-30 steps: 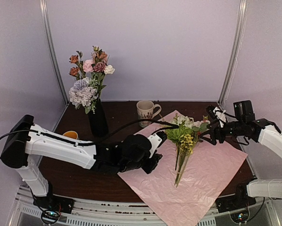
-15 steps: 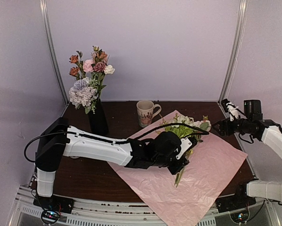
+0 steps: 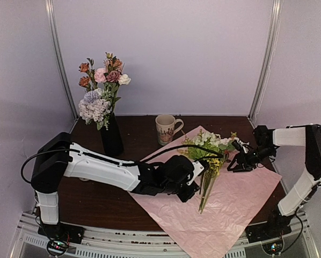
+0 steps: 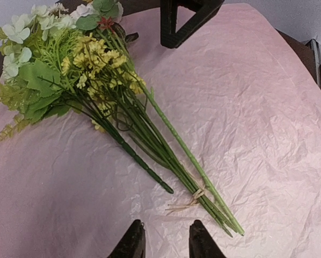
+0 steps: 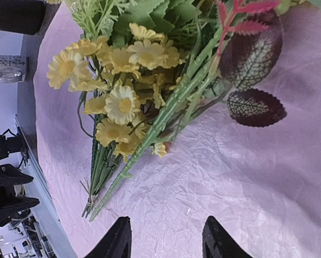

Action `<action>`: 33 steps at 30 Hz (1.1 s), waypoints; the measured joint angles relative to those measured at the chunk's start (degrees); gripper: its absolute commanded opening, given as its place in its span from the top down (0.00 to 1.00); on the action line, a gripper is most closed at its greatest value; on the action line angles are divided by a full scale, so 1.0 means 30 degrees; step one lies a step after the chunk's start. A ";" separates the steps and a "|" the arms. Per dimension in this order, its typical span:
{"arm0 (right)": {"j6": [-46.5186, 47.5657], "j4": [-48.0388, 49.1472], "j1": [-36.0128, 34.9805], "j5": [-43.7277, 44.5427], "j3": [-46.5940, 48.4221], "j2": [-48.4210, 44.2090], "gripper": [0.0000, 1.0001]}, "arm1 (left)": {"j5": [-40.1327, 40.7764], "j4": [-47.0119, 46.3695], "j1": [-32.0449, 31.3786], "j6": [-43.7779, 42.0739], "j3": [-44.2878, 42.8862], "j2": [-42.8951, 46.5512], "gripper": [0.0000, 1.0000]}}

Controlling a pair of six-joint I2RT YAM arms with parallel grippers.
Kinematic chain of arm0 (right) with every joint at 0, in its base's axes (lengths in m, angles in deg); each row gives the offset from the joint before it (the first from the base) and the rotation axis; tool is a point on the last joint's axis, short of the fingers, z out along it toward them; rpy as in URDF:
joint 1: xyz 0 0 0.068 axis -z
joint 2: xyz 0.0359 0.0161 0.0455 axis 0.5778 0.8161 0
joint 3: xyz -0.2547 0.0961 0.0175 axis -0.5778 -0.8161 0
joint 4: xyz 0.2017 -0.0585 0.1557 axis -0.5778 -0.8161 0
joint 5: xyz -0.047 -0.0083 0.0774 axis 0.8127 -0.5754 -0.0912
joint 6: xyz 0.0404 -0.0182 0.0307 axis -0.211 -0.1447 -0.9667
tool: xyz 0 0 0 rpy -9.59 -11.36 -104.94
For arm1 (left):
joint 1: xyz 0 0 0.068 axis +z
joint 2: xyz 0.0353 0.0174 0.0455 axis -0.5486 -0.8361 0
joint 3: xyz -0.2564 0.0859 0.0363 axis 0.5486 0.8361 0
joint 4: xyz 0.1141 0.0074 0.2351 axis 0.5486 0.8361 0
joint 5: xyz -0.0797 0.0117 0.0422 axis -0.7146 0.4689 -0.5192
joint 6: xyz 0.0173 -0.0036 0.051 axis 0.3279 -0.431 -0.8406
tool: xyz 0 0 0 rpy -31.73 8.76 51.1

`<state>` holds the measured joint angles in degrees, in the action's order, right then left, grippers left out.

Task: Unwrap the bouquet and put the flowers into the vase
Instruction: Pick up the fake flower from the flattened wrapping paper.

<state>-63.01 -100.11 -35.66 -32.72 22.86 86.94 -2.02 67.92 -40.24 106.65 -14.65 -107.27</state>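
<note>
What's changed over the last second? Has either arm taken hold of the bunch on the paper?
The left gripper swung right from the left edge of the paper to the stems of the flowers, then eased back slightly. It hovers open above the tied stem ends. The right gripper drew back toward the rear right, then returned to the flower heads, open. Nothing was grasped. Flowers, paper, vase and mug stayed put.

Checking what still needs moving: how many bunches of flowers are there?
2. One bunch stands in the vase at back left; the other bunch lies on the pink paper, right of centre. The left arm may hide more.
</note>
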 measured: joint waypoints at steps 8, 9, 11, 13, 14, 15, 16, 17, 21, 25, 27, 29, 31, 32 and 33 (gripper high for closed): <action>-0.0503 0.0160 -0.1967 -0.1362 0.0022 0.1064 0.62 | 0.1115 -0.0262 0.0204 0.0729 0.1290 0.1479 0.69; -0.0692 0.0313 -0.2229 -0.1472 -0.0007 0.1115 0.63 | 0.1202 -0.0291 0.0248 0.0801 0.1384 0.1559 0.69; -0.0998 0.0867 -0.2623 -0.1647 -0.0153 0.1319 0.65 | 0.1377 -0.0350 0.0284 0.0940 0.1588 0.1727 0.69; -0.1304 0.1355 -0.2681 -0.1770 -0.0364 0.1705 0.67 | 0.1530 -0.0372 0.0284 0.1042 0.1734 0.1931 0.69; -0.1413 0.1581 -0.2681 -0.1829 -0.0459 0.2011 0.69 | 0.1588 -0.0379 0.0277 0.1064 0.1756 0.2011 0.69; -0.1501 0.1719 -0.2674 -0.1858 -0.0510 0.2302 0.70 | 0.1654 -0.0393 0.0277 0.1064 0.1756 0.2098 0.69; -0.1617 0.1851 -0.2681 -0.1902 -0.0539 0.2572 0.72 | 0.1734 -0.0393 0.0277 0.1064 0.1756 0.2208 0.69; -0.1734 0.2047 -0.2674 -0.1945 -0.0590 0.2805 0.73 | 0.1843 -0.0401 0.0277 0.1071 0.1756 0.2317 0.69; -0.2164 0.2834 -0.2674 -0.2382 -0.0801 0.3315 0.75 | 0.2244 -0.0554 0.0277 0.1064 0.1843 0.2645 0.69; -0.2397 0.3344 -0.2674 -0.2747 -0.0852 0.3330 0.78 | 0.2484 -0.0583 0.0277 0.1064 0.2033 0.2681 0.69; -0.2441 0.3512 -0.2674 -0.2914 -0.0852 0.3366 0.80 | 0.2514 -0.0583 0.0277 0.1071 0.2244 0.2674 0.69; -0.2470 0.3643 -0.2674 -0.3024 -0.0838 0.3555 0.81 | 0.2514 -0.0561 0.0277 0.1086 0.2433 0.2674 0.69; -0.2492 0.3672 -0.2674 -0.3104 -0.0801 0.3927 0.82 | 0.2521 -0.0568 0.0277 0.1144 0.2608 0.2681 0.68; -0.2521 0.3672 -0.2667 -0.3315 -0.0743 0.4153 0.82 | 0.2528 -0.0554 0.0277 0.1173 0.2667 0.2681 0.68; -0.2535 0.3672 -0.2659 -0.3497 -0.0663 0.4306 0.82 | 0.2557 -0.0554 0.0277 0.1217 0.2725 0.2681 0.68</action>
<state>-70.61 -89.09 -43.64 -43.21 20.88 99.86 5.66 66.26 -39.41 110.30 -6.48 -99.23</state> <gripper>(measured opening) 0.184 0.315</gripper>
